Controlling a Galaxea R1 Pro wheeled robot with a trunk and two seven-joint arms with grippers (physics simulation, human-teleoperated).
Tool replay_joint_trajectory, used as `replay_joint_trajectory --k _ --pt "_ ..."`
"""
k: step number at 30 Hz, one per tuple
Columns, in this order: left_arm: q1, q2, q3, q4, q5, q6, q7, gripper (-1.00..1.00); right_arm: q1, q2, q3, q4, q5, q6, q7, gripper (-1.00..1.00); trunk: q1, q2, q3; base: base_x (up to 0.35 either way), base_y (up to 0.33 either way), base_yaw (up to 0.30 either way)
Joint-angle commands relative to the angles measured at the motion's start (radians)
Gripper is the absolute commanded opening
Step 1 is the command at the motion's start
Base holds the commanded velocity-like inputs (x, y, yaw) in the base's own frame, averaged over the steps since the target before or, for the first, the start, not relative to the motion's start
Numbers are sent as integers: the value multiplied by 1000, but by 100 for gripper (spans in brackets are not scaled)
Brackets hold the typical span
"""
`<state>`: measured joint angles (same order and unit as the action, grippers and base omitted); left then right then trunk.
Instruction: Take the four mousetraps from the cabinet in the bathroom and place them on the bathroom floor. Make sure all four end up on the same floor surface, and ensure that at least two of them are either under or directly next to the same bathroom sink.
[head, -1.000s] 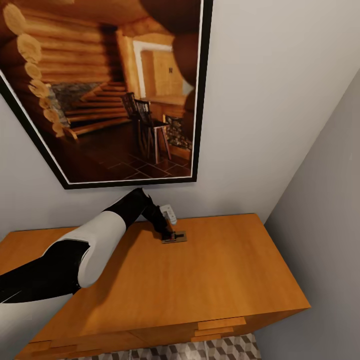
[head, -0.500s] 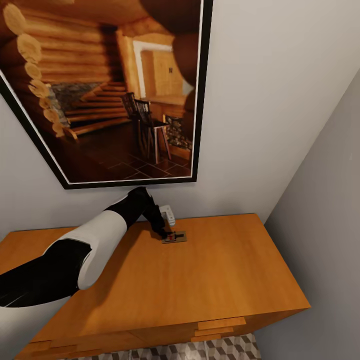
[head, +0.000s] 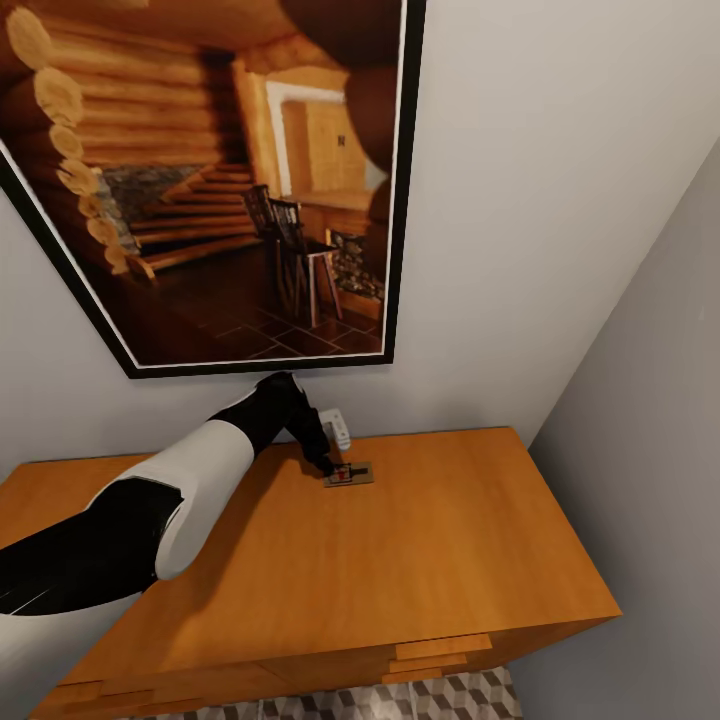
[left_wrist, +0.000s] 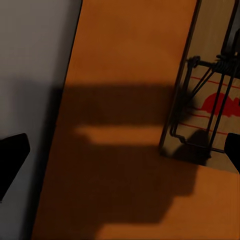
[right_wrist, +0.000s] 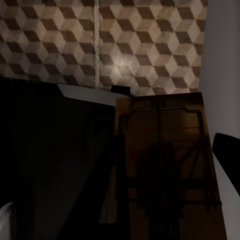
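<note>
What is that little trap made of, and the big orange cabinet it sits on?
The mousetrap looks like a flat board of pale matte wood, with faint grain, thin black bars that seem to be metal wire, and a red patch painted on it. The cabinet looks like smooth orange-brown wood with a soft sheen, though its even colour could also be a veneer or laminate.

I count one mousetrap (head: 348, 474) lying on top of the one cabinet (head: 430, 560), and a second mousetrap (right_wrist: 167, 165) held at my right end effector (right_wrist: 165, 200) above the tiled bathroom floor (right_wrist: 100, 45). One framed picture (head: 220, 180) hangs on the wall. One of my arms (head: 190, 480) reaches over the cabinet top.
</note>
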<state>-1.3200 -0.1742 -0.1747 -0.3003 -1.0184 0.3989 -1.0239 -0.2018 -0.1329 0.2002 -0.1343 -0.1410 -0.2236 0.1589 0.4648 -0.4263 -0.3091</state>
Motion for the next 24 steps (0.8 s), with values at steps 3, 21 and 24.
replay_joint_trajectory --k 3,21,24 --pt "-1 0 0 -4 -3 6 -4 100 -1 -1 7 1 -11 -3 4 -100 0 -2 -2 0 0 0" --pt "-1 0 1 -5 0 4 -4 100 -1 -1 6 1 -11 -3 2 -100 0 -2 -2 0 0 0" --pt "-1 0 1 -5 1 2 -5 100 -1 -1 5 1 -11 -3 2 -100 0 -2 -2 0 0 0"
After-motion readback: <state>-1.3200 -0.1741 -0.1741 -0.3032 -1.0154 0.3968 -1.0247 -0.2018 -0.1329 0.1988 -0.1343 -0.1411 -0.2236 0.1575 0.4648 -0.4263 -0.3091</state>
